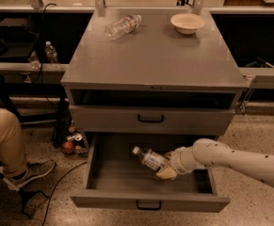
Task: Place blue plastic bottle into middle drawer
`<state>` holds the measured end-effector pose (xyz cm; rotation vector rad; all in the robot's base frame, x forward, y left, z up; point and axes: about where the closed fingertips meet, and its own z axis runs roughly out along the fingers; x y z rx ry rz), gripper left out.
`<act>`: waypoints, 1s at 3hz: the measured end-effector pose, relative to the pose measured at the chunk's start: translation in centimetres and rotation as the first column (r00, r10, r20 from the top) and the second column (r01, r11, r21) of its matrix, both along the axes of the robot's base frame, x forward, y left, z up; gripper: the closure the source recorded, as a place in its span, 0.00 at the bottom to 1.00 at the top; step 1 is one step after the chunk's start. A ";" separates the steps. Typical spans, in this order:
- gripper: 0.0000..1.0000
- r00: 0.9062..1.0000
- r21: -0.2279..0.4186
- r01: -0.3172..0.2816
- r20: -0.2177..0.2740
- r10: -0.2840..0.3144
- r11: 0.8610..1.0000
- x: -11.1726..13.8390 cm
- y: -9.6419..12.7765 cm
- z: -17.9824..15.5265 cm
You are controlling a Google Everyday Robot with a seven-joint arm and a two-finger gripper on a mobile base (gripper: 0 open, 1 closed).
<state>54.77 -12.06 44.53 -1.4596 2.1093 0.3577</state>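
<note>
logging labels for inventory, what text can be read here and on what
No text is readable.
blue plastic bottle, held by the gripper over the open middle drawer: label print too blurred.
crinkled bottle on the cabinet top: label too small.

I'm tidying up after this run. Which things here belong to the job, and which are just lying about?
Job: the labelled bottle, gripped by the claw inside the open lower drawer.
Lying about: crinkled bottle and bowl on the cabinet top; small bottle on the left ledge.
</note>
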 end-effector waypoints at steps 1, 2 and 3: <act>1.00 0.998 -0.015 0.068 -0.015 -0.068 0.998 0.4 0.7 -2.1; 0.85 0.992 0.006 0.121 -0.036 -0.121 0.993 0.7 1.5 -3.8; 0.62 0.989 0.028 0.143 -0.050 -0.141 0.989 0.9 2.0 -4.8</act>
